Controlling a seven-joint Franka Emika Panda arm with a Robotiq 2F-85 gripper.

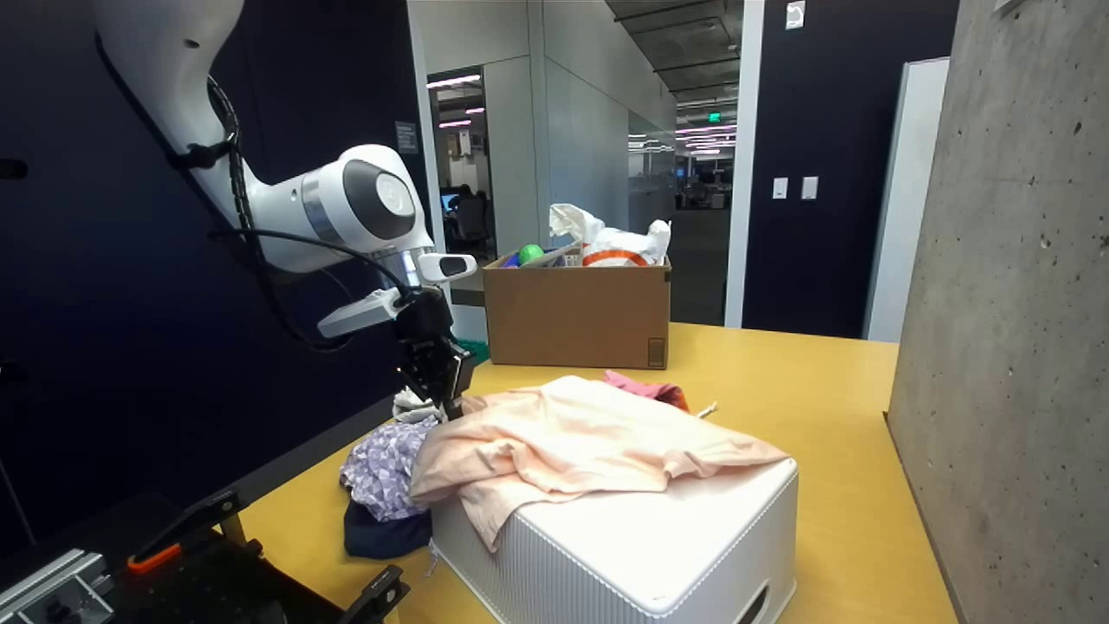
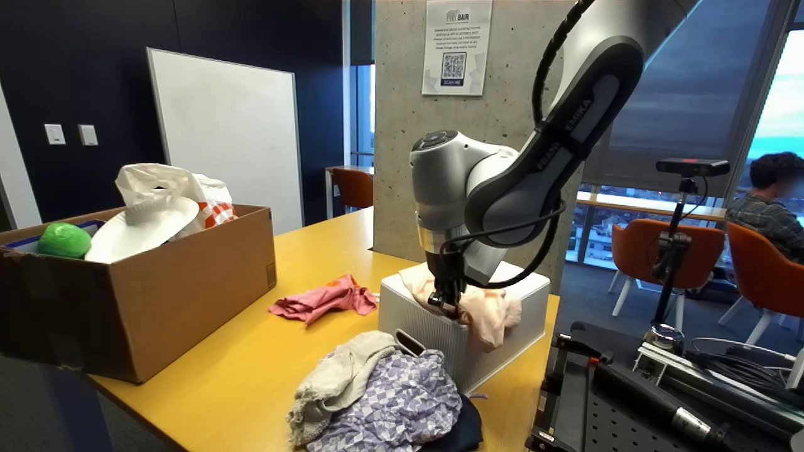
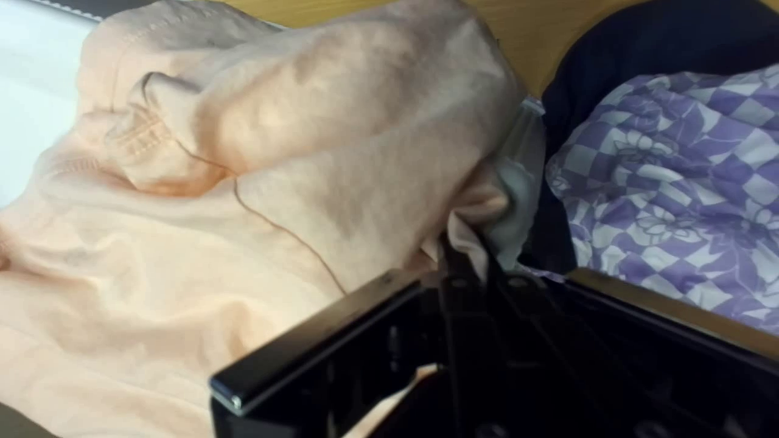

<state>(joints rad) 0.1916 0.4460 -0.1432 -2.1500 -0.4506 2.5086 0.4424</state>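
Note:
My gripper (image 3: 471, 260) points down at the edge of the upturned white box (image 1: 624, 555), its jaws shut on a pinched fold of a peach cloth (image 3: 341, 152). Most of that peach cloth (image 1: 572, 433) lies crumpled over the box top, and part hangs down the side. In an exterior view the gripper (image 2: 449, 307) stands at the box's near rim, and the cloth is partly hidden behind the arm. Close beside the box sits a pile: a purple-and-white checked cloth (image 2: 402, 395), a navy cloth (image 2: 461, 427) and a grey cloth (image 2: 345, 376).
A pink cloth (image 2: 326, 300) lies on the yellow table (image 2: 239, 370) behind the white box. A cardboard box (image 1: 576, 316) holding a green ball, paper plates and plastic bags stands farther back. A concrete pillar (image 1: 996, 303) rises at the table's edge.

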